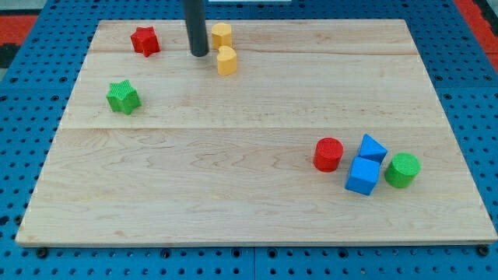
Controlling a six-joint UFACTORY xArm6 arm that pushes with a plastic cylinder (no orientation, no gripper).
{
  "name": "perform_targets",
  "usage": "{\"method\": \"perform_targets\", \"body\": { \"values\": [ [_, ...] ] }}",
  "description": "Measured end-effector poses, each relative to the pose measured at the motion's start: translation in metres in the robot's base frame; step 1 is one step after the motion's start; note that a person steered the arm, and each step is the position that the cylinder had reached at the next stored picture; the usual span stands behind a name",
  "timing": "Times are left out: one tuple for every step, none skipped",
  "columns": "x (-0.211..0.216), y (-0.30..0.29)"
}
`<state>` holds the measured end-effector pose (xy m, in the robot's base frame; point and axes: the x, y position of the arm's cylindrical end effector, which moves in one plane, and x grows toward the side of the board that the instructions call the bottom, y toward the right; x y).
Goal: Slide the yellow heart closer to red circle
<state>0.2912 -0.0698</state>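
Note:
The yellow heart (226, 60) lies near the view's top, left of centre. A second yellow block (222, 34), roughly hexagonal, sits just above it. The red circle (328, 154) stands far off at the view's lower right. My tip (199, 53) rests on the board just left of the yellow heart, a small gap between them, and below-left of the other yellow block.
A red star (145, 40) lies left of my tip and a green star (123, 96) further down-left. Two blue blocks (372, 147) (362, 175) and a green circle (402, 169) crowd the red circle's right side. The wooden board (233, 202) sits on a blue pegboard.

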Motion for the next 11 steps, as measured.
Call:
{"method": "perform_targets", "body": {
  "values": [
    [0.072,0.049],
    [0.069,0.037],
    [0.02,-0.016],
    [-0.004,-0.004],
    [0.041,0.077],
    [0.084,0.131],
    [0.078,0.135],
    [0.087,0.155],
    [0.088,0.166],
    [0.113,0.175],
    [0.149,0.175]
  ]
}}
